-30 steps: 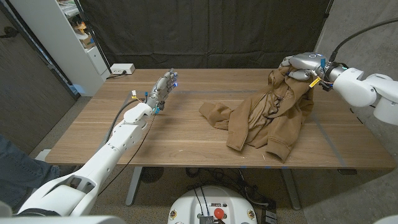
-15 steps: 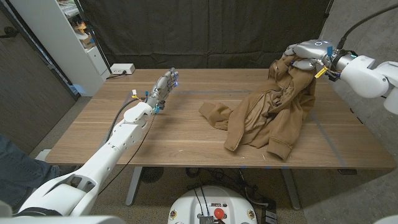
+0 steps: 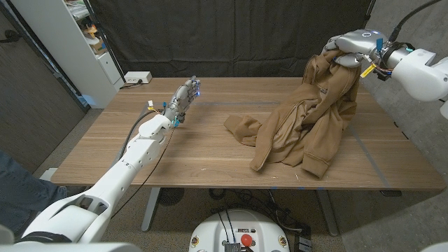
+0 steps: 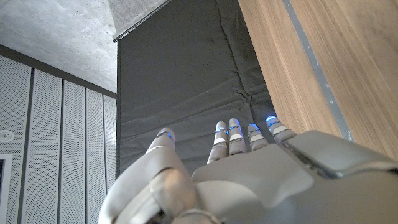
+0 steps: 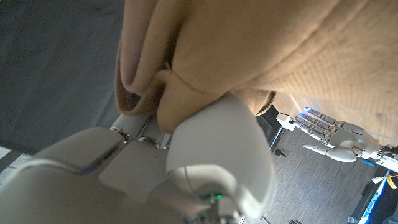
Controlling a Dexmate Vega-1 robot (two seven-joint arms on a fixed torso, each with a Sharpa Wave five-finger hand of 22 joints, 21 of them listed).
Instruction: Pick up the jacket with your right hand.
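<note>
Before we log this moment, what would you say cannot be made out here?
- Right robot hand fingertips: head and right wrist views, buried in jacket folds.
- Jacket's front and fastening: head view, crumpled.

No legible text (any labels too small)

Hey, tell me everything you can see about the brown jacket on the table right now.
The jacket is tan-brown, of soft, thick-looking cloth with ribbed cuffs. The right hand grips its upper end at the table's far right, so that part hangs raised and stretched. The lower part lies crumpled on the wooden table, one sleeve spread toward the middle, another cuff near the front edge. In the right wrist view, bunched folds sit against the hand. The left hand is well apart from it.
</note>
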